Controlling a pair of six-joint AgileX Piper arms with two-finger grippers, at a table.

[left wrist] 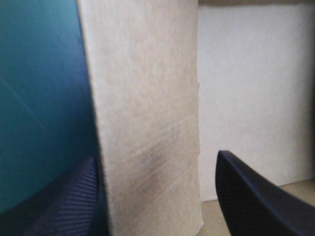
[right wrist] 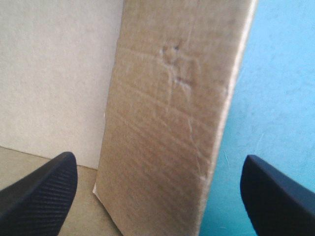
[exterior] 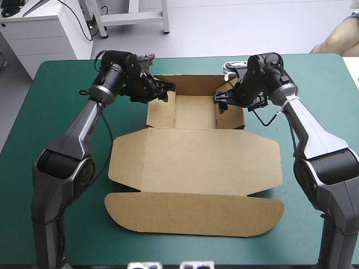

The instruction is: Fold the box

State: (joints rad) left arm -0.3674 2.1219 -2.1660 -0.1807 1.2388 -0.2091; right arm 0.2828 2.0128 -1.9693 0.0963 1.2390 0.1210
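Robotics lab, looks like. Two robot arms (exterior: 84,129) at a table (exterior: 56,78) with a teal-green cover. Beyond its far edge: white cabinet (exterior: 39,36), loose cables (exterior: 85,28), grey metal frame (exterior: 132,18), pale bare floor (exterior: 224,28).

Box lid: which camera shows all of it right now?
The high view: the lid lies flat and whole toward the table's near edge. The wrist views show the raised left wall and right wall, each between open fingers.
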